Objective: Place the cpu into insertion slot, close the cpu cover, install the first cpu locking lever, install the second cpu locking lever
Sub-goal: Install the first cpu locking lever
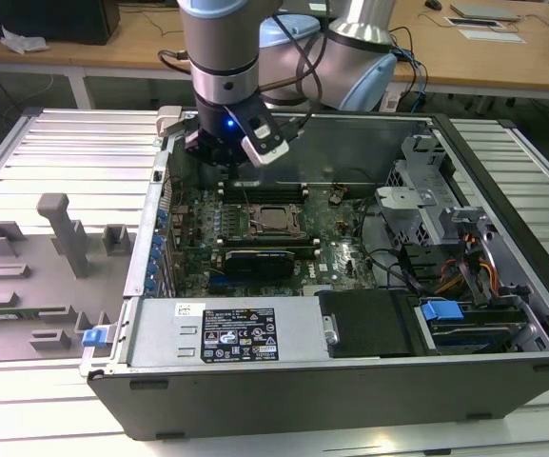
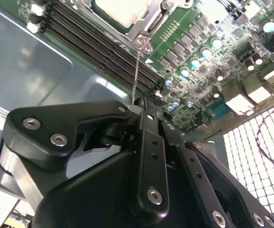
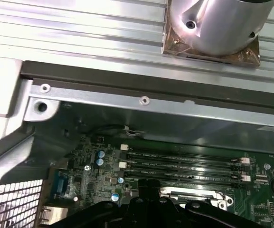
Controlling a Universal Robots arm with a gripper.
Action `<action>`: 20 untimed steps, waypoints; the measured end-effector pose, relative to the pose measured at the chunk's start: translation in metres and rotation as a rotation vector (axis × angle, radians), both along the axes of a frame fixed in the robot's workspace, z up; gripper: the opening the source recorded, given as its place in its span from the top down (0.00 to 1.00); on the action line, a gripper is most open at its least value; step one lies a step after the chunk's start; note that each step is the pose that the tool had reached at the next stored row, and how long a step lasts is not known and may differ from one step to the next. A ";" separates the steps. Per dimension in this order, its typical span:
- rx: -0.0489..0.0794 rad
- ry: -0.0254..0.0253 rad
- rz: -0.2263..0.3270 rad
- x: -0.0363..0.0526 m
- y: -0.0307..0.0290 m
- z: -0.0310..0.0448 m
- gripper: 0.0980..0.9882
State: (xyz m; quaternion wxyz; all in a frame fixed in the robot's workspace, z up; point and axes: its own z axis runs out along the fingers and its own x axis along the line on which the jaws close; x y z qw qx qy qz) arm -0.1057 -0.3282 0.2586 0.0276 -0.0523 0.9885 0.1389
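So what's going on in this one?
A robot arm is working inside an open computer case. The cpu already sits on the motherboard, and the cpu cover looks closed around it. The gripper is shut next to a thin wire locking lever that runs from the cover's corner, beside the memory slots.

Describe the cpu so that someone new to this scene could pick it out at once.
In the exterior view, find the green motherboard inside the open case. Near its middle, between the long black memory slots and the black card, lies the cpu, beside a thin lever next to the shut fingers. It alone is a small square with a silver-grey metal top.
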 end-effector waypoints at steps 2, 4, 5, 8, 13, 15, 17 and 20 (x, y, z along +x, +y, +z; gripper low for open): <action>0.000 0.0000 0.000 0.0063 0.0000 -0.0003 0.99; 0.000 0.0000 0.000 0.0113 0.0000 -0.0006 0.99; 0.000 0.0000 0.000 0.0145 0.0000 -0.0007 0.99; 0.000 0.0000 0.000 0.0227 0.0000 -0.0011 0.99; 0.000 0.0000 0.000 0.0469 0.0000 -0.0020 0.99; 0.000 0.0001 0.000 0.0591 0.0000 -0.0027 0.99; 0.000 0.0001 0.000 0.0617 -0.0001 -0.0045 0.99; 0.000 -0.0078 0.000 0.0621 -0.0002 -0.0081 0.99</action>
